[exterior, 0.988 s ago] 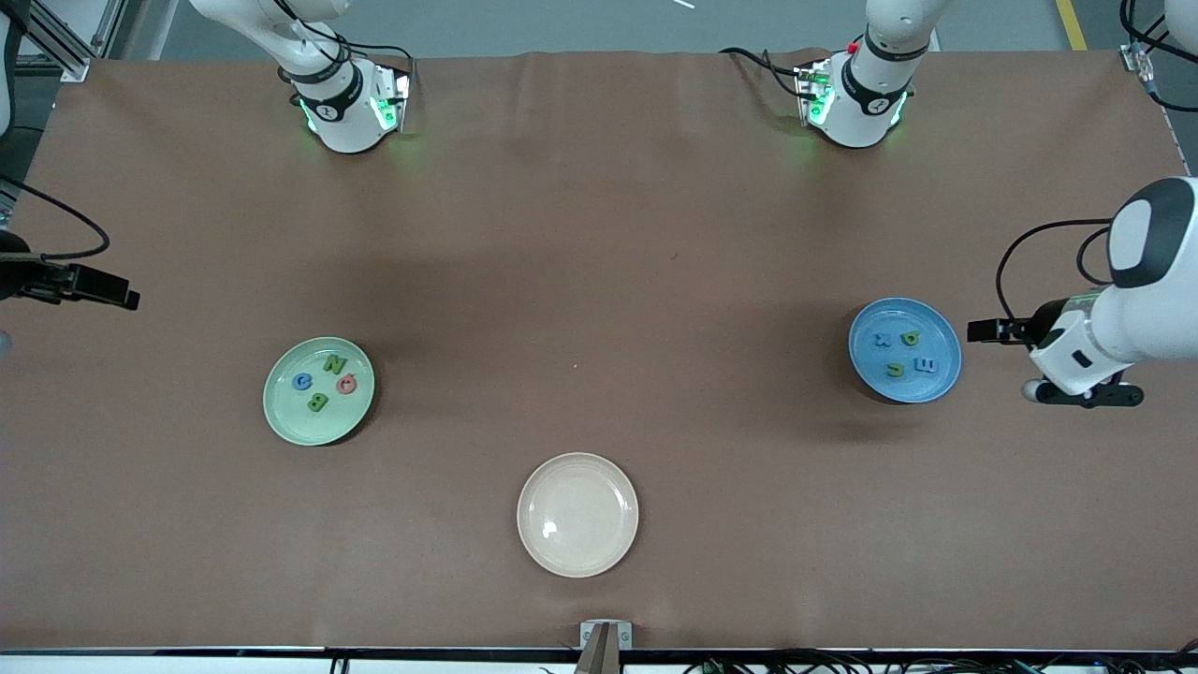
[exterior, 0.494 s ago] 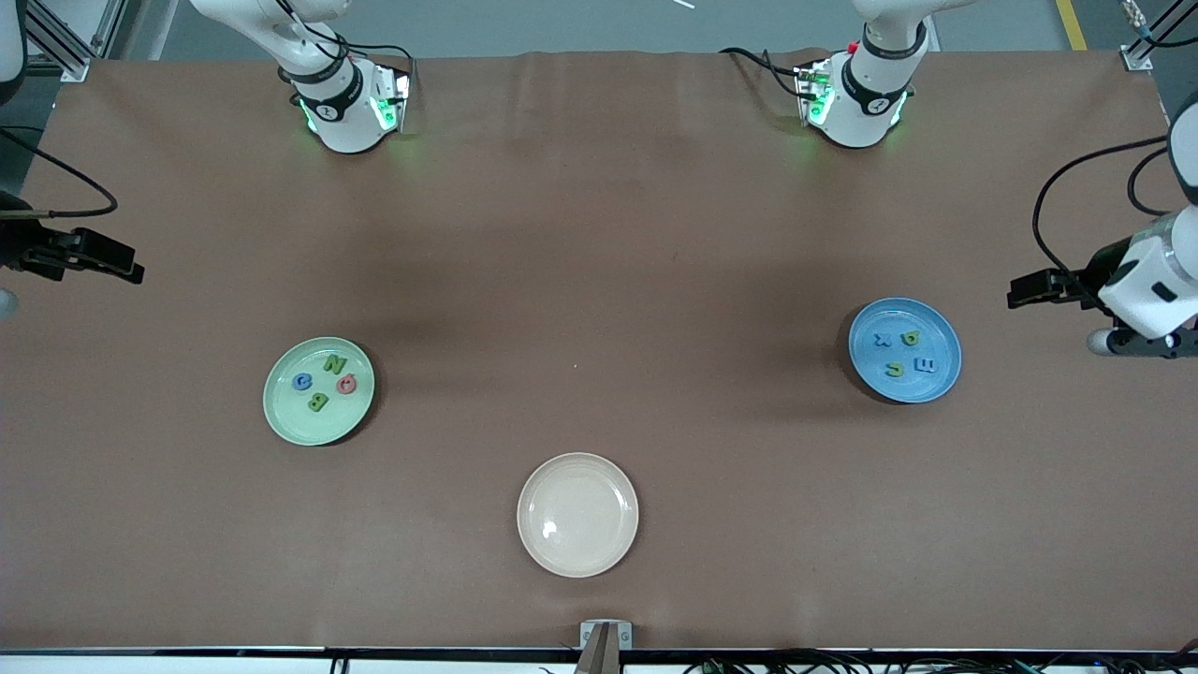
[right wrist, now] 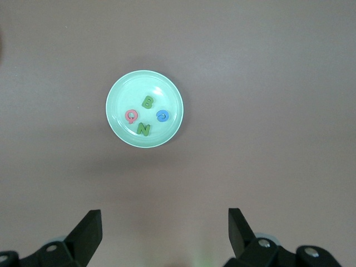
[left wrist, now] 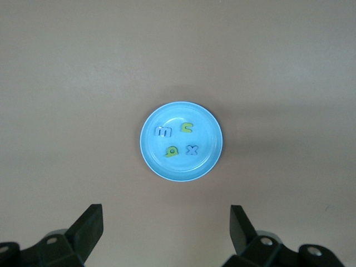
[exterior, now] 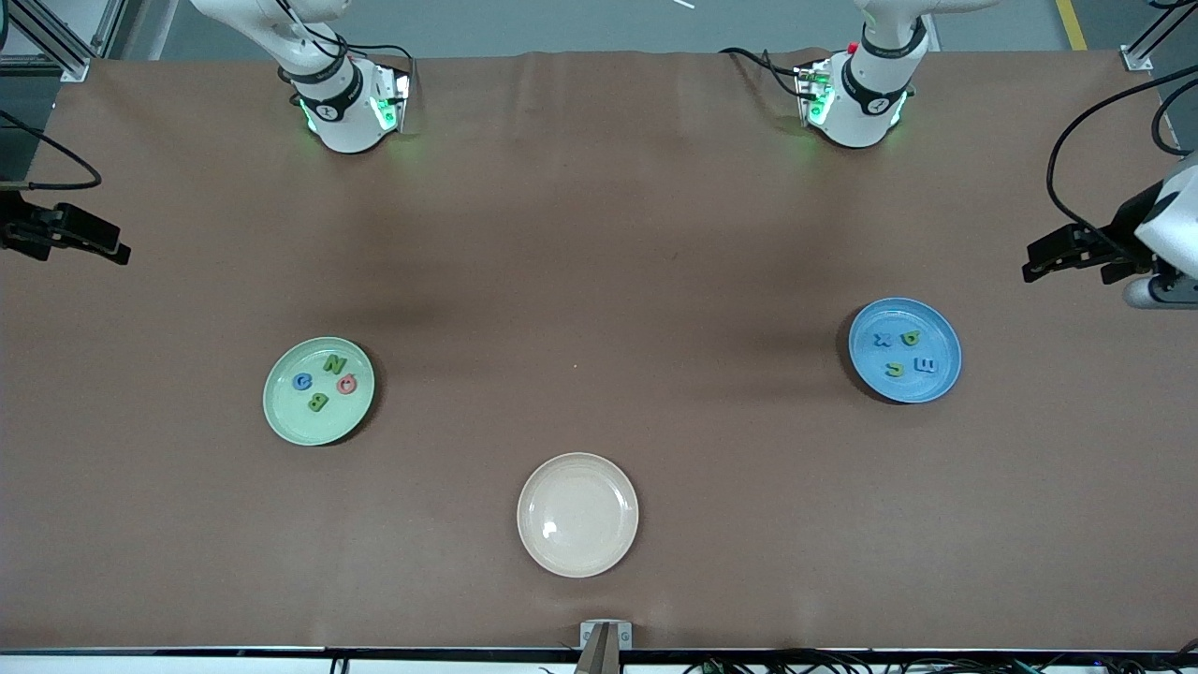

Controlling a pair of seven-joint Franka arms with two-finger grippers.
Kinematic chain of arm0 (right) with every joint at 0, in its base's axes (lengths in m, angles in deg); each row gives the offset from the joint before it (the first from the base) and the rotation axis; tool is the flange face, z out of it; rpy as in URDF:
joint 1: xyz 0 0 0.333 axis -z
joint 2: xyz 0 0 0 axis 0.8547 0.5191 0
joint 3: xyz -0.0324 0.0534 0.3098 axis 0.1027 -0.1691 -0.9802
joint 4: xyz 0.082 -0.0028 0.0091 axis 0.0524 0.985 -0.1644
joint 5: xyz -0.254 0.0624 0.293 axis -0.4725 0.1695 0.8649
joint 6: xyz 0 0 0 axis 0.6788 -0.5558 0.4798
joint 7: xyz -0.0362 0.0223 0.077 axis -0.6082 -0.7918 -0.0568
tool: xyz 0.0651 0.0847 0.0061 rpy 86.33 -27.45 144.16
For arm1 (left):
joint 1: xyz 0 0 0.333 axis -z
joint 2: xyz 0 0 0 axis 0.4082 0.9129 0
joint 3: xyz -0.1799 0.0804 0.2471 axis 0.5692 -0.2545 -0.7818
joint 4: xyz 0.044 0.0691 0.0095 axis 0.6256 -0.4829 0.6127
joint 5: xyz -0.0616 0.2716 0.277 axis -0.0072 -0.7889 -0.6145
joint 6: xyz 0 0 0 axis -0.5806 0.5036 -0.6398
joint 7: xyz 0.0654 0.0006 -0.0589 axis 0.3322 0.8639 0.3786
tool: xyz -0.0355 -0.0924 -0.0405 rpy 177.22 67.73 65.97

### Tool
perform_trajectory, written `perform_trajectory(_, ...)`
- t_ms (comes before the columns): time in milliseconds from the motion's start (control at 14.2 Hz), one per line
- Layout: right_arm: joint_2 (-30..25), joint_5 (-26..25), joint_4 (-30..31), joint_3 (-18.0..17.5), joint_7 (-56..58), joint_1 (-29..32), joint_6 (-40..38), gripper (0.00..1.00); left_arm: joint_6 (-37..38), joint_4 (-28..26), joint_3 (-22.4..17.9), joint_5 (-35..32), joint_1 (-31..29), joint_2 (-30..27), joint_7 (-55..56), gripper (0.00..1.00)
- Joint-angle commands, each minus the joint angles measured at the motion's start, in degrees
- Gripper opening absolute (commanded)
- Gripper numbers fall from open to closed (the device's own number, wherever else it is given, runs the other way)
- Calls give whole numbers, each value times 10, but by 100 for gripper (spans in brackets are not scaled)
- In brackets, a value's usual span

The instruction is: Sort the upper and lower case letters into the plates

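Observation:
The pale green plate [exterior: 288, 414] lies toward the right arm's end and holds several letters: a green N [exterior: 335, 364], a blue one [exterior: 302, 381], a pink one [exterior: 347, 383] and a green B [exterior: 317, 402]. The sky blue plate [exterior: 945, 339], toward the left arm's end, holds a blue x [exterior: 882, 340], two green letters and a blue m [exterior: 924, 365]. My left gripper [left wrist: 165, 214] hangs open and empty high over the table's end beside the blue plate [left wrist: 181, 168]. My right gripper [right wrist: 164, 218] is open and empty, high beside the green plate [right wrist: 123, 92].
A cream plate [exterior: 577, 514] with nothing in it lies near the table's front edge, between the two coloured plates. The arm bases [exterior: 342, 103] [exterior: 856, 98] stand along the edge farthest from the front camera. Brown cloth covers the table.
Both arms have drawn away from their plates, toward the table's ends and the bases' side. The letters and plates have not moved.

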Motion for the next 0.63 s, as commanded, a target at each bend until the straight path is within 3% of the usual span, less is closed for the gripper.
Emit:
perform_trajectory(0, -31, -8, 32, -16, -6, 13, 8, 100, 6, 17, -19, 10, 19, -3, 0, 100)
perform_trajectory(282, -43, -8, 33, -16, -6, 12, 5, 100, 6, 30, -19, 10, 20, -4, 3, 100)
perform_trajectory(564, -80, -8, 76, -16, -6, 13, 17, 100, 6, 31, -14, 11, 5, -5, 0, 100)
